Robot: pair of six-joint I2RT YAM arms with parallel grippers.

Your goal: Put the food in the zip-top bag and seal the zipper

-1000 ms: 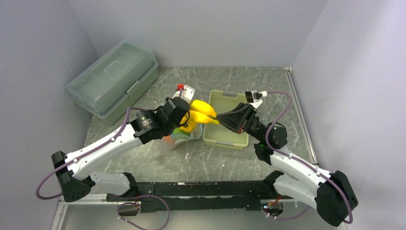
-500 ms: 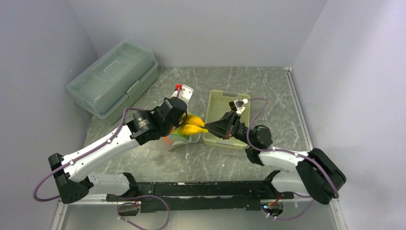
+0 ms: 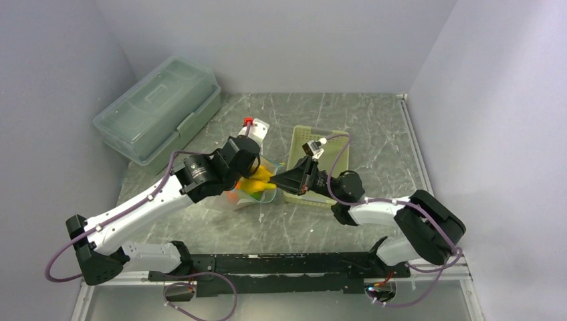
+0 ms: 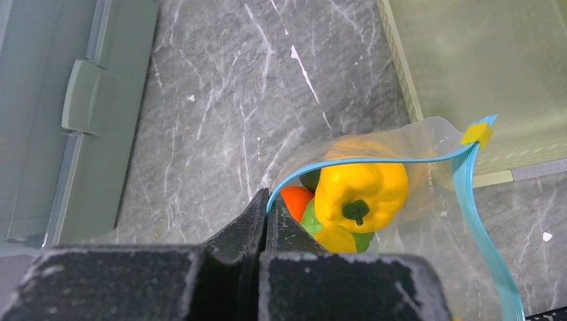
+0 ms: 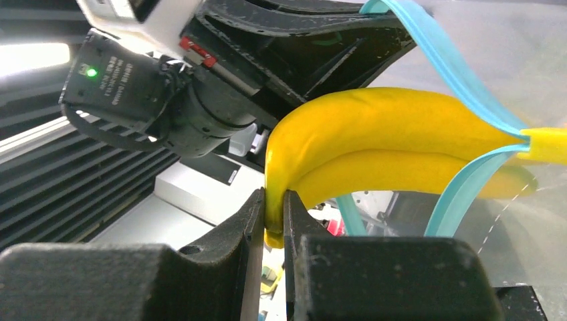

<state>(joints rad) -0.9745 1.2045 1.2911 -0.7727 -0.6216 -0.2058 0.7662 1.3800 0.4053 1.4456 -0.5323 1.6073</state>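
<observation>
My left gripper (image 4: 267, 202) is shut on the teal-blue zipper (image 4: 374, 159) at the rim of the clear zip-top bag (image 4: 434, 200), holding its mouth up and open. Inside lie food pieces: a yellow one with a dark green stem (image 4: 361, 190), an orange one (image 4: 294, 200) and a light green one (image 4: 309, 219). My right gripper (image 5: 273, 214) is shut on the stem end of yellow bananas (image 5: 401, 130), which reach across the zipper (image 5: 455, 67) into the mouth. From above, the bananas (image 3: 257, 182) sit between left gripper (image 3: 255, 170) and right gripper (image 3: 275, 179), over the bag (image 3: 249, 199).
The pale yellow-green basket (image 3: 319, 150) stands just right of the bag, under my right arm. A large translucent lidded storage box (image 3: 157, 110) sits at the back left. A yellow slider tab (image 4: 477, 134) marks the zipper's far end. Grey walls close three sides.
My right gripper has carried the bananas left and down, from above the basket's edge into the bag's mouth. The left gripper has kept its hold on the bag's rim, barely moving.
</observation>
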